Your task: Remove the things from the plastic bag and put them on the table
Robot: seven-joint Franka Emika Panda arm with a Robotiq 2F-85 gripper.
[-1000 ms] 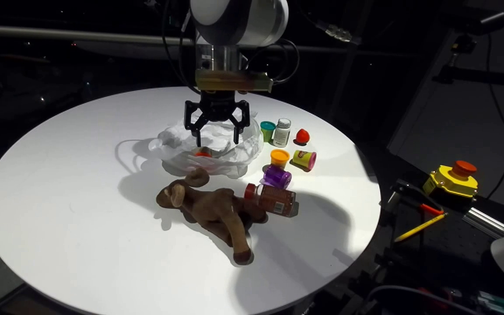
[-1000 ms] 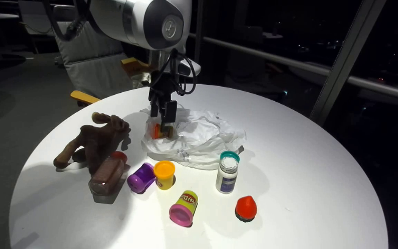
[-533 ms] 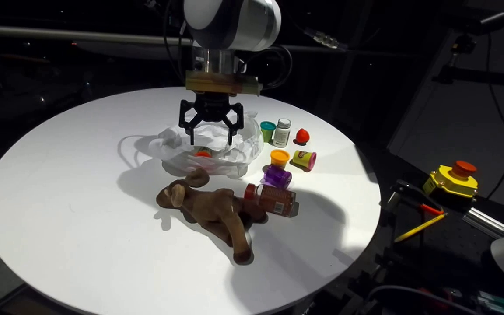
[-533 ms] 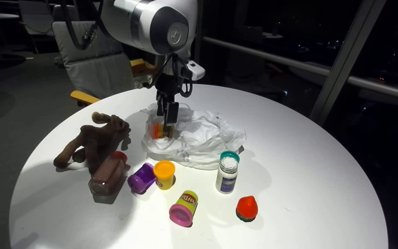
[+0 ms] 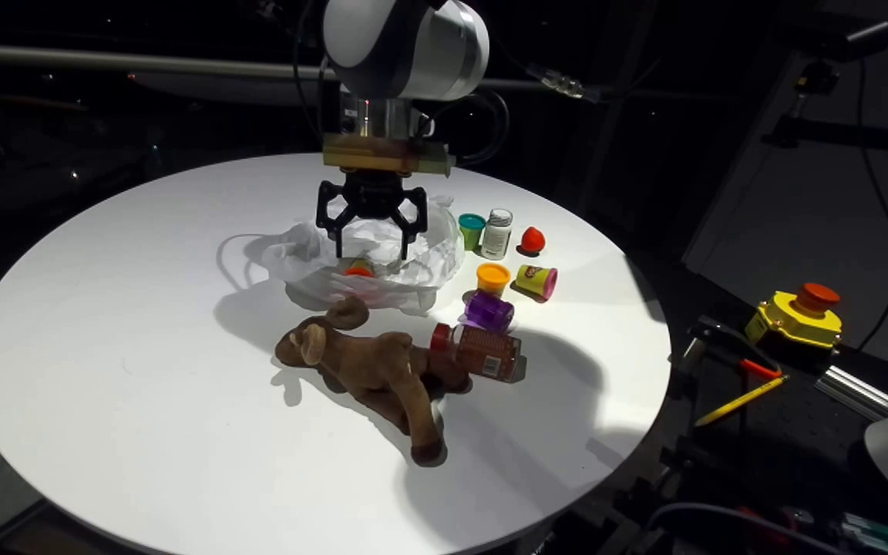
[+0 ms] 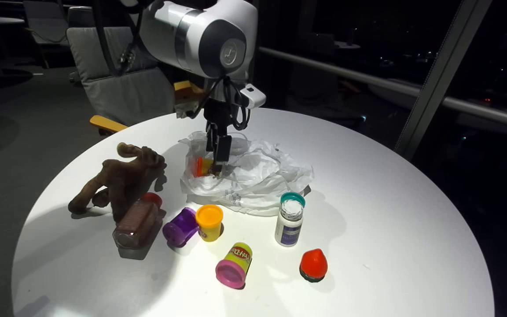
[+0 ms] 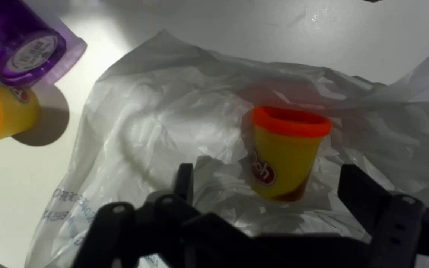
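On the round white table [image 5: 143, 432] lies the crumpled plastic bag [image 6: 253, 193], spread low with its mouth up. Inside it, a yellow can with an orange-red lid [image 7: 285, 160] rests on the film, lying on its side in the wrist view. My gripper [image 5: 371, 256] hangs over the bag, fingers wide apart with nothing gripped; the can sits beyond and between the fingertips. Out on the table are the brown plush animal [image 5: 371, 362], a red-capped bottle [image 6: 138, 222], a purple container [image 6: 180, 226], an orange-lidded can [image 6: 209, 222] and a pink-lidded can [image 6: 234, 265].
Close beside the bag stand a white bottle [image 6: 288, 226] and a teal-lidded green can [image 5: 471, 231], with a red strawberry-like toy [image 6: 314, 264] farther off. A grey chair [image 6: 117, 79] is behind the table. A yellow box with a red button [image 5: 798, 316] stands off the table.
My gripper has come down toward the bag and shifted a little sideways, staying open. The bag, the can in it and the items on the table look unmoved.
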